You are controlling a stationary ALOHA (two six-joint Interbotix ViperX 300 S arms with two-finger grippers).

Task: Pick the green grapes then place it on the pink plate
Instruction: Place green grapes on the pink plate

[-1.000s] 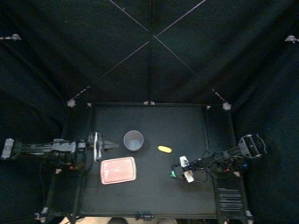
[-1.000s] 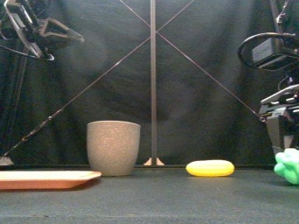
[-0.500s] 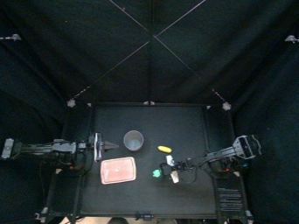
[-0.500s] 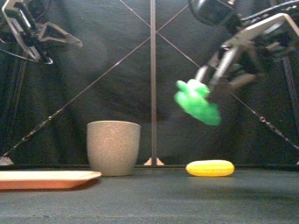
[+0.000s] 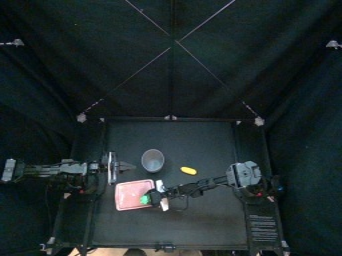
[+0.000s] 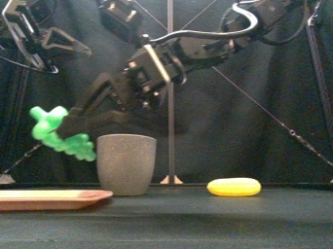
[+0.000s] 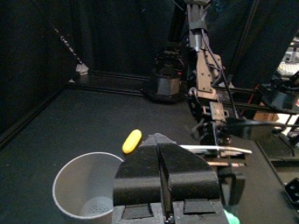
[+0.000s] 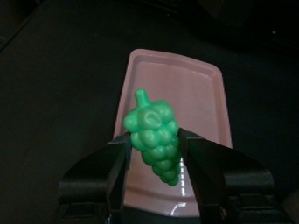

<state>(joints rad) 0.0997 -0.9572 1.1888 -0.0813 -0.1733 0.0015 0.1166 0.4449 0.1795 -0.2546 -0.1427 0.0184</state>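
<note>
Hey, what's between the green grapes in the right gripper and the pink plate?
Nothing. The front view shows only empty air between the green grapes and the pink plate below; the right wrist view shows bare plate under them.

green grapes [image 6: 65, 141] aloft, prob. over pink plate [image 6: 46, 199]

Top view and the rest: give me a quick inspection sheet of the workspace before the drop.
Surface: black table, no spills seen.
Job's things: green grapes held in the air above the pink plate, not touching it.
Clutter: grey cup upright behind the plate; yellow toy lying right of it.
Hands: right hand shut on the grapes; left hand shut, resting at the left edge.
Cables: black ones along the arms.
Surroundings: black curtains and frame posts.
</note>
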